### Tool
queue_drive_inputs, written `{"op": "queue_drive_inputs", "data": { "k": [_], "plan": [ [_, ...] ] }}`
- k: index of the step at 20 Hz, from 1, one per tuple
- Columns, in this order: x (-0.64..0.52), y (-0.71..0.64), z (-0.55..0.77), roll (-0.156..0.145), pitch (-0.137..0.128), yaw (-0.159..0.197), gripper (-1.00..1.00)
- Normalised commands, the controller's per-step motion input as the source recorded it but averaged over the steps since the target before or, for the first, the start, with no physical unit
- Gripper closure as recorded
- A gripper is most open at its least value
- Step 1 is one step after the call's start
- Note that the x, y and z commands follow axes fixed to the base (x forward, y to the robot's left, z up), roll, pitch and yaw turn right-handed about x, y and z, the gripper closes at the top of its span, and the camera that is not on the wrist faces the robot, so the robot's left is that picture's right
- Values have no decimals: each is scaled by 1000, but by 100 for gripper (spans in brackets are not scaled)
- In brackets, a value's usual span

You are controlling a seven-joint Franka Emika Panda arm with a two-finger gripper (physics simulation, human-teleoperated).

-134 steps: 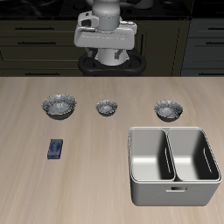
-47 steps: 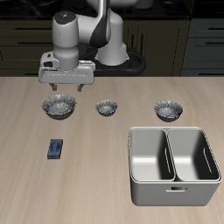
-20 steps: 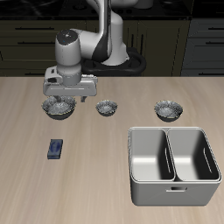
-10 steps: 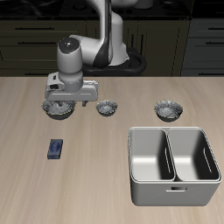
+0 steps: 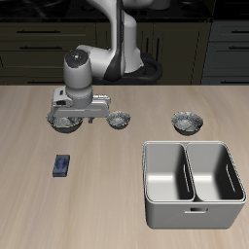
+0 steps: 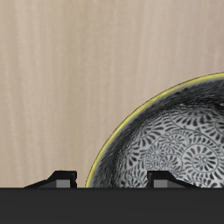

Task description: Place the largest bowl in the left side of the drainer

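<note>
Exterior view: the claw sits low over the largest bowl on the counter, well apart from the drainer. Wrist view: fingertips apart, straddling the bowl's rim.

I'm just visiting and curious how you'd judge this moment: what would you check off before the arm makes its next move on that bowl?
1. Gripper over the largest bowl: ok.
2. Fingers straddling the bowl's rim: ok, one inside, one outside in the wrist view.
3. Gripper closed on the bowl: not ok, the fingers look apart.
4. Bowl resting on the table: ok.
5. Drainer compartments free: ok, both look empty.
6. Small blue object out of the way: ok.
</note>
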Motion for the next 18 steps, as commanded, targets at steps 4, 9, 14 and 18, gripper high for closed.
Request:
{"op": "queue_drive_inputs", "data": {
  "k": [4,9,14,18],
  "plan": [
    [-16,27,189,7,-32,-11,100],
    [18,70,118,13,-18,-2,100],
    [19,130,217,18,-34,-16,100],
    [12,158,300,21,-47,-2,100]
  ]
}}
